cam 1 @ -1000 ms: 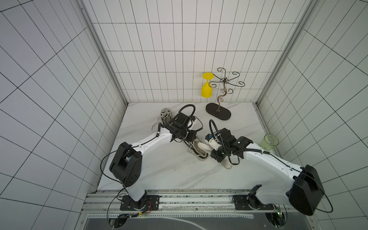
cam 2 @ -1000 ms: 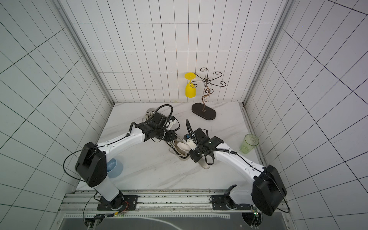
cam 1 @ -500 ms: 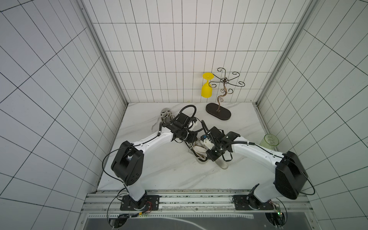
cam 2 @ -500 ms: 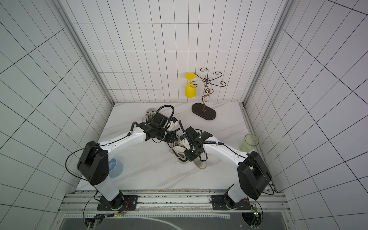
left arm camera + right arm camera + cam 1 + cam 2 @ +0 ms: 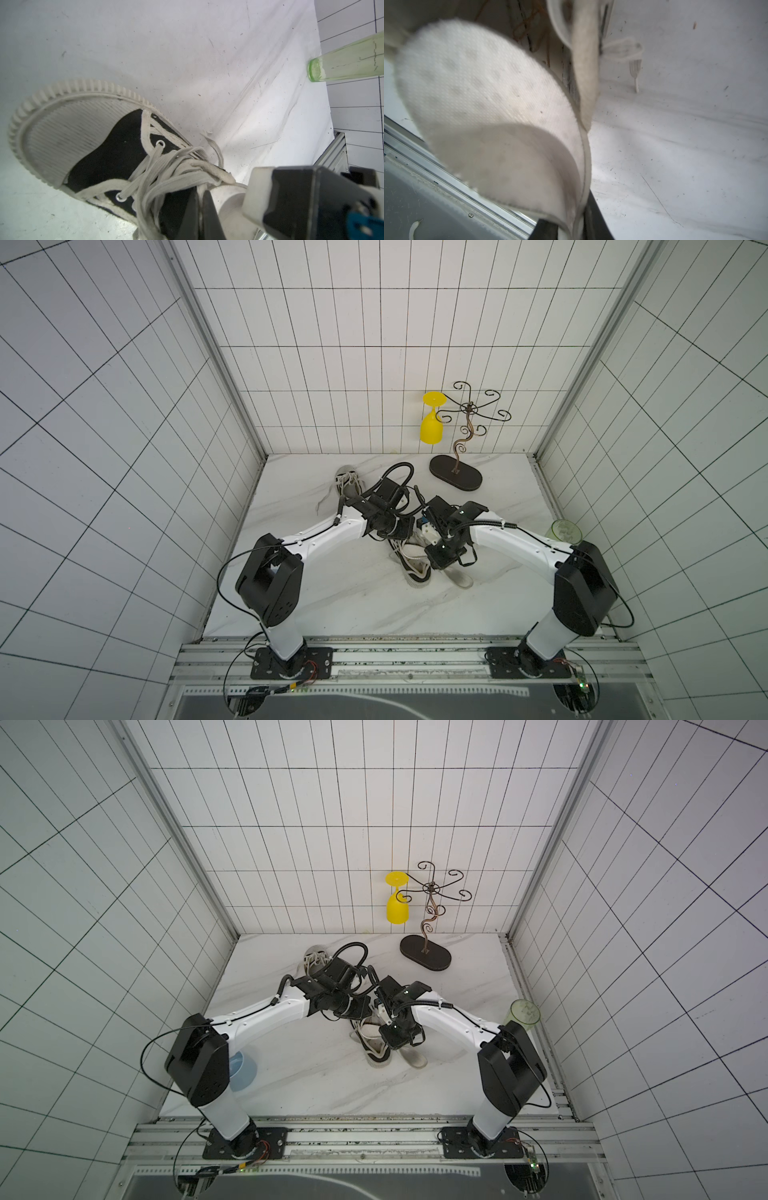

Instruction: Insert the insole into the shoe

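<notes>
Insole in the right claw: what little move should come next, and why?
Probably ease the right gripper forward so the insole slides into the shoe, toward its toe. The insole is bowed and mostly outside the opening, and the left gripper is clamped on the shoe's edge, seemingly steadying it.

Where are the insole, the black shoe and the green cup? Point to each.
insole (image 5: pixel 488 99): right wrist view, textured face.
black shoe (image 5: pixel 116 153): left wrist view, black canvas upper.
green cup (image 5: pixel 349 60): left wrist view, side wall.
</notes>
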Robot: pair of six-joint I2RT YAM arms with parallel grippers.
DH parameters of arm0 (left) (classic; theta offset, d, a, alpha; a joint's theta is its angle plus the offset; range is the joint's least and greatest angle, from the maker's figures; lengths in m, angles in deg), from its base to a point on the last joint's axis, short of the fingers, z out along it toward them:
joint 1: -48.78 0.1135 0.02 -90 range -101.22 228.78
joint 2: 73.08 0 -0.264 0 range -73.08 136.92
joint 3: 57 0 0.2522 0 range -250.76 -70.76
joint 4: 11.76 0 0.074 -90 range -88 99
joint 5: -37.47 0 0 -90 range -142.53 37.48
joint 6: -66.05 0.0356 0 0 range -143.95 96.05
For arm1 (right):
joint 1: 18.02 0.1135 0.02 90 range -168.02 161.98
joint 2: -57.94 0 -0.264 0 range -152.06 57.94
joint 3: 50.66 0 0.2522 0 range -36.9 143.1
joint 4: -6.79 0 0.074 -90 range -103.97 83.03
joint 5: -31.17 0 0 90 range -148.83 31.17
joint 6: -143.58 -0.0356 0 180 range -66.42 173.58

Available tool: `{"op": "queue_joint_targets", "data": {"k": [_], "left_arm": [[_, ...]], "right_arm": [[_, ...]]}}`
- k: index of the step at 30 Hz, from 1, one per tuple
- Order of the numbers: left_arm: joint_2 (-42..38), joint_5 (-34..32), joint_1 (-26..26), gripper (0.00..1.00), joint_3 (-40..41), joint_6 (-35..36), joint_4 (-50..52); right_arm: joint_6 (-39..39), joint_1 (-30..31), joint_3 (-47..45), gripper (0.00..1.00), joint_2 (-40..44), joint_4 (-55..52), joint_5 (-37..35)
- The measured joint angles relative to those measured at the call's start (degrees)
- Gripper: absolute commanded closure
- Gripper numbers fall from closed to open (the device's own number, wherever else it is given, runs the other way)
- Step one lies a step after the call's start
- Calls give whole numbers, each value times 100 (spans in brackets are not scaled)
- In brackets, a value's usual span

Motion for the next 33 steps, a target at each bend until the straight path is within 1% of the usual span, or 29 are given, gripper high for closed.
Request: {"op": "queue_joint_targets", "data": {"k": [8,14,19,24,30,33], "left_arm": [[0,-76,-9,100,-4,-264,13],[-2,-136,-107,100,22,-629,-37],[-4,-138,-131,100,109,-935,-144],[-52,-269,-129,100,184,-1287,-225],[-245,-387,-133,100,402,-1593,-369],[-245,-374,-133,100,446,-1668,-479]], "right_arm": [[-63,-4,2,79,35,-81,-162],[-63,-39,125,78,-103,-267,-243],[-61,-74,573,78,-428,-428,-273],[-72,-81,960,77,-706,-522,-168],[-81,-155,1047,76,-879,-490,-9],[-55,-238,1049,78,-955,-372,50]]}}
